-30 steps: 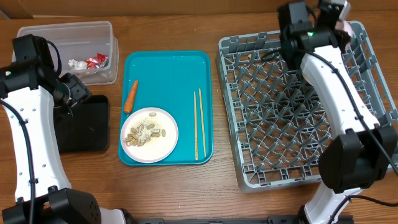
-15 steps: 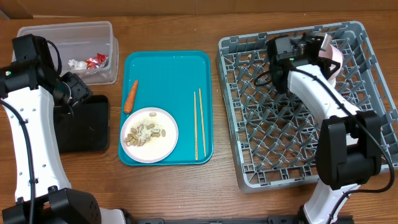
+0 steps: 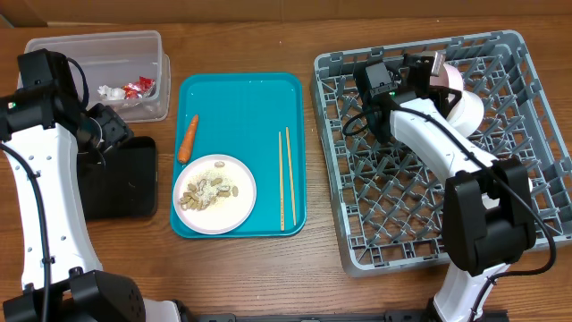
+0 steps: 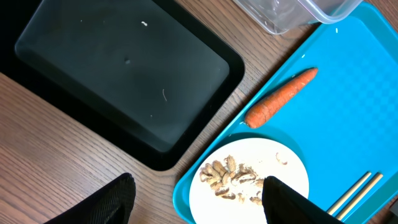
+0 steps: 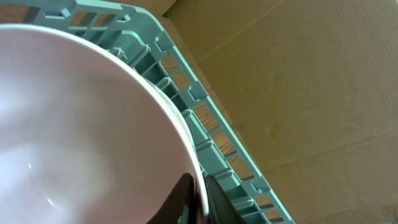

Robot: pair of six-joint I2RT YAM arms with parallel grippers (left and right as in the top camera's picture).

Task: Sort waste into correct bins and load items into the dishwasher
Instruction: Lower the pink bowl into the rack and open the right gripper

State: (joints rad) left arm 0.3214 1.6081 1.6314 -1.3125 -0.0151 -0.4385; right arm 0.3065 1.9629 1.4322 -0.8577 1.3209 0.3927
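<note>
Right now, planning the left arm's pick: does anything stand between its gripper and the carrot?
Nothing visible. The carrot lies uncovered on the teal tray, apart from the plate, ahead of the open left gripper.

Our left arm stands along the 9 o'clock edge, with the left gripper hanging, fingers spread wide. Our right arm reaches from 5 o'clock up toward 1 o'clock, the right gripper pinched on the rim of the bowl.
</note>
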